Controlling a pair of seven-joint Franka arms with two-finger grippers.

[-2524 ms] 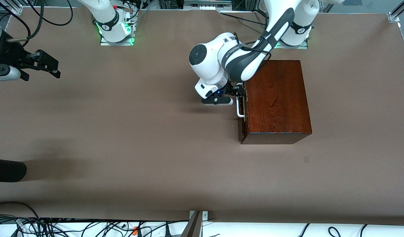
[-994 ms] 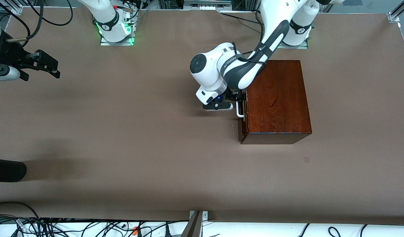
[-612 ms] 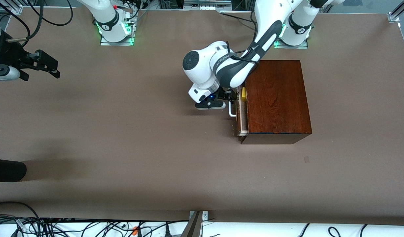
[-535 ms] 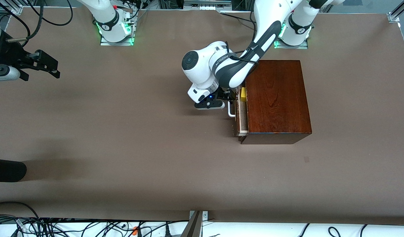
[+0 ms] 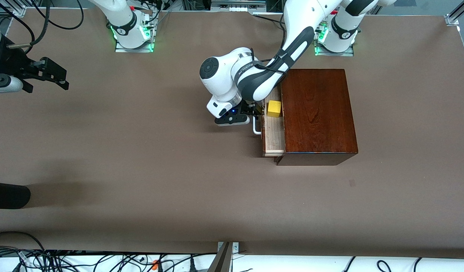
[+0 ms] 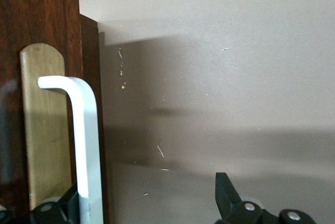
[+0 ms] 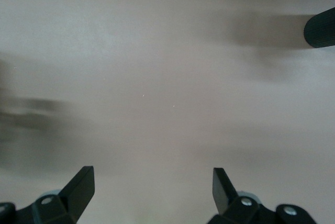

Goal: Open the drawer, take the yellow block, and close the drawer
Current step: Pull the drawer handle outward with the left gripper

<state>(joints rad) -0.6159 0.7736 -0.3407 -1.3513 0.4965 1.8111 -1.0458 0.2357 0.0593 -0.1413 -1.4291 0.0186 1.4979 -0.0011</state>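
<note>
Drawer-opening step. The drawer (image 5: 273, 136) stands partly drawn out of the dark wooden box (image 5: 317, 113) toward the right arm's end of the table (image 5: 141, 158), and the yellow block (image 5: 274, 108) is exposed at the tray's end farther from the front camera. The left tool (image 6: 146, 203) is kept low at the white loop handle (image 5: 257, 128), presumably for pulling. Only its wrist view shows the fingers spread, with one finger (image 6: 57, 211) tucked just beside the handle rather than clamped on it. That view hides the block, which the front view alone reveals. The right tool (image 7: 152, 187) waits, fingers apart, over bare table at its own end.
</note>
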